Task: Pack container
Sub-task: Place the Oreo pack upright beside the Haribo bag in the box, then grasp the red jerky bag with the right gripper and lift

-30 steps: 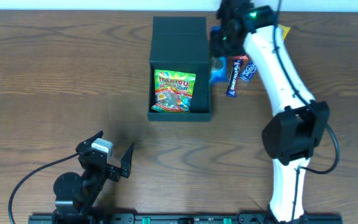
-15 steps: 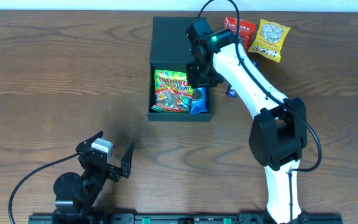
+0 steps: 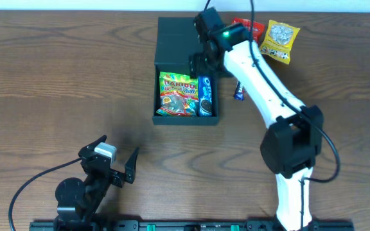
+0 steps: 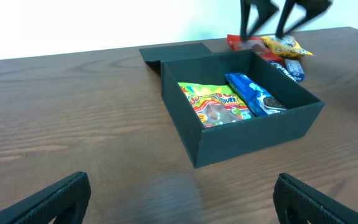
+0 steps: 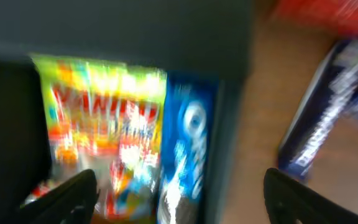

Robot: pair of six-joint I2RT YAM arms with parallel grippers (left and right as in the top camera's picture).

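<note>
The dark box (image 3: 178, 38) sits at 12 o'clock on the table (image 3: 56, 77), with its lid flap open. Inside lie a gummy bag (image 3: 180, 94) and, at its 3 o'clock, a blue cookie pack (image 3: 205, 95). The right gripper (image 5: 179, 180) hangs over the box, spread wide and holding nothing. The left gripper (image 4: 182, 182) rests at 7 o'clock, also wide and holding nothing. A red pack (image 3: 248, 27), a yellow pack (image 3: 278, 40) and a dark blue bar (image 3: 239, 91) wait at 2 o'clock from the box. I think one of these goes in next. The arm could bump the box wall on its way over and push the box. The snacks lie close together, so the fingers could grab two or knock one away.
</note>
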